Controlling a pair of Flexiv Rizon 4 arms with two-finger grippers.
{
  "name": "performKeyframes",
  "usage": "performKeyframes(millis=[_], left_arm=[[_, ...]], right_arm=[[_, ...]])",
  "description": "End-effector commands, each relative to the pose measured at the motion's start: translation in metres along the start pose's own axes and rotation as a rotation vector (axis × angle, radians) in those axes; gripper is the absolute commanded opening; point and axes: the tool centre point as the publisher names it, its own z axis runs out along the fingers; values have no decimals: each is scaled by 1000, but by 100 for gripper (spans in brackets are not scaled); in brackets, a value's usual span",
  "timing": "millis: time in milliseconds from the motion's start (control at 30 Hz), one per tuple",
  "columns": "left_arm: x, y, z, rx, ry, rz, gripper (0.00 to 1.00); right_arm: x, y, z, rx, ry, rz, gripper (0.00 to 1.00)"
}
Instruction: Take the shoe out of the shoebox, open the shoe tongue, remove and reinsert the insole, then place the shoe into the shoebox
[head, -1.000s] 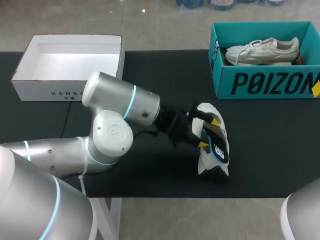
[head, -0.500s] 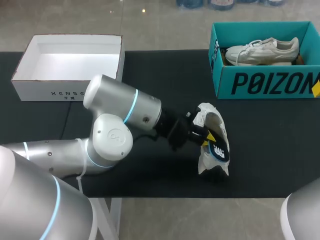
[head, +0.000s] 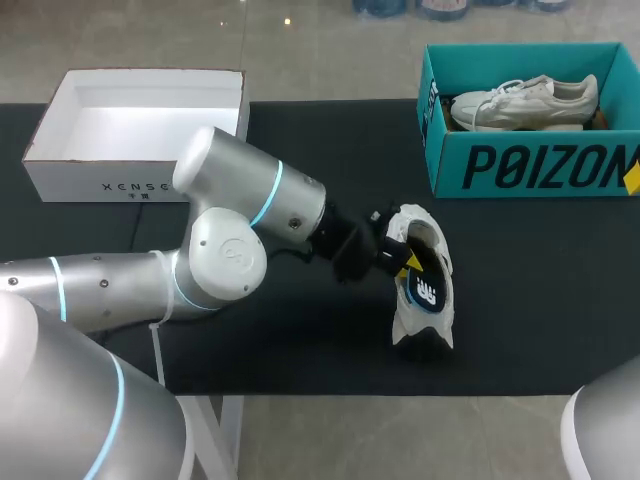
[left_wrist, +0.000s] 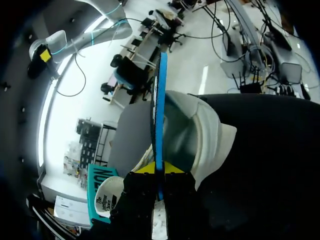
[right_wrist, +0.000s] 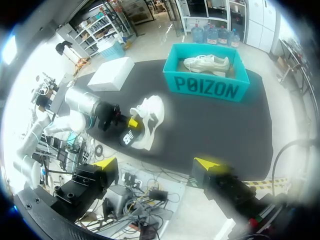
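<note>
Left pincer (left_wrist: 160, 170) grips the insole (left_wrist: 159, 100), edge-on in its wrist view, its dark printed face showing overhead.

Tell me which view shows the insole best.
Head view: the insole faces the camera, held by the left claw over the shoe. Left wrist shows it edge-on; right wrist, small and far.

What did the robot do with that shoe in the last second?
The left gripper, shut on the dark insole, kept it over the white shoe's opening. The teal shoebox and white box stayed put.
</note>
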Motion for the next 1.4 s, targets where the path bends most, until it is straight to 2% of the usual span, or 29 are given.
performKeyframes(millis=[33,100,133,167,200,233,333,600,700,900,967,1033,1400], left_arm=[[3,0,12,-15,15,-18,0],[8,-4,13,-17,26,-28,0],[9,-5,13,-13,17,-44,22],[11,-7,12,-12,14,-50,33],[11,-9,9,-13,8,-54,42],[11,-11,7,-12,0,-64,44],[11,-15,2,-14,-1,-67,33],[0,-25,-8,-23,-44,-69,33],[-4,-30,-5,-16,-57,-66,36],[-5,-36,3,-8,-59,-64,36],[-5,-36,5,-5,-60,-66,29],[-5,-36,5,-1,-63,-69,0],[-6,-14,5,-27,16,24,0]], right_arm=[[0,4,0,9,-1,2,100],[0,4,0,9,-1,2,100],[0,4,0,9,-1,2,100],[0,4,0,9,-1,2,100],[0,4,0,9,-1,2,100],[0,4,0,9,-1,2,100],[0,4,0,9,-1,2,100],[0,4,0,9,-1,2,100],[0,4,0,9,-1,2,100],[0,4,0,9,-1,2,100],[0,4,0,9,-1,2,100],[0,4,0,9,-1,2,100],[0,4,0,9,-1,2,100]])
